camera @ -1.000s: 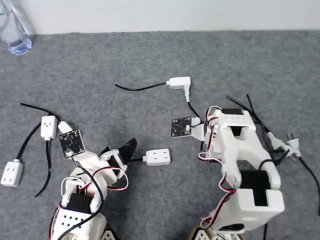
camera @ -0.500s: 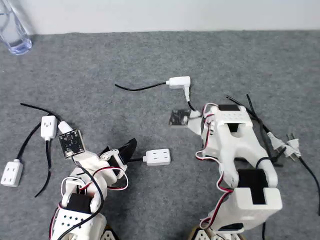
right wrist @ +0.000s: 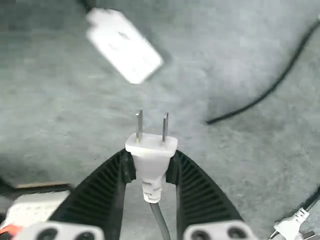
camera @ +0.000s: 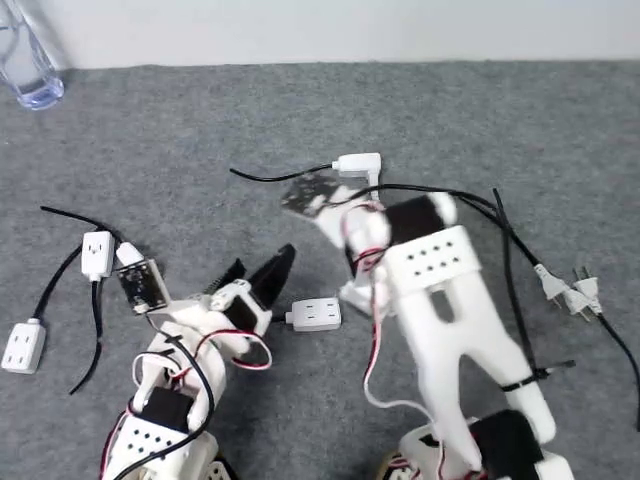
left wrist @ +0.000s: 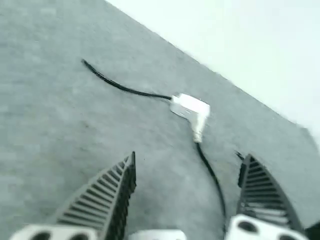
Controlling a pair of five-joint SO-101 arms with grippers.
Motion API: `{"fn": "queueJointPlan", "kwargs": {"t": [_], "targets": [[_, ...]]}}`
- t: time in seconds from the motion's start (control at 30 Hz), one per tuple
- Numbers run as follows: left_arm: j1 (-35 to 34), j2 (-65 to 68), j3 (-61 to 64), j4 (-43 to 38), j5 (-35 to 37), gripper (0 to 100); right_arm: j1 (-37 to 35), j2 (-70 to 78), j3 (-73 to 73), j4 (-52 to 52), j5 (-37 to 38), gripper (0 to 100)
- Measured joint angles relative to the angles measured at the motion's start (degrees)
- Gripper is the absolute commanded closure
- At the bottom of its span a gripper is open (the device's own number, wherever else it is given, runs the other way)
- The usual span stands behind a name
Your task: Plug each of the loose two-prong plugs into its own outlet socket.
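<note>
my right gripper (right wrist: 151, 161) is clamped on a white two-prong plug (right wrist: 151, 146), squeezing its body from both sides, with the two prongs sticking out past my fingertips. ahead of the prongs, and apart from them, a white outlet block (right wrist: 124, 46) lies on the grey carpet (right wrist: 55, 105). from above, that block lies between my two arms, just beside my left fingers. my left gripper (left wrist: 185, 190) is spread wide with nothing between its fingers. beyond it on the carpet lies a white outlet block (left wrist: 191, 107) with a plug already in it. two more outlets (camera: 97, 253) lie off to my left and loose plugs (camera: 575, 290) lie to my right.
</note>
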Motion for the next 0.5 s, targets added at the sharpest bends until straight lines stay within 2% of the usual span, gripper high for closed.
{"fn": "queueJointPlan", "kwargs": {"t": [0.13, 0.5], "targets": [[3.34, 0.00, 0.00, 0.00, 2.29, 68, -3.34, 1.32, -5.19, 3.60, -3.08, 99.1], [5.45, 0.00, 0.00, 0.00, 3.08, 68, -3.78, 11.60, -16.09, 3.87, -5.01, 99.1]]}}
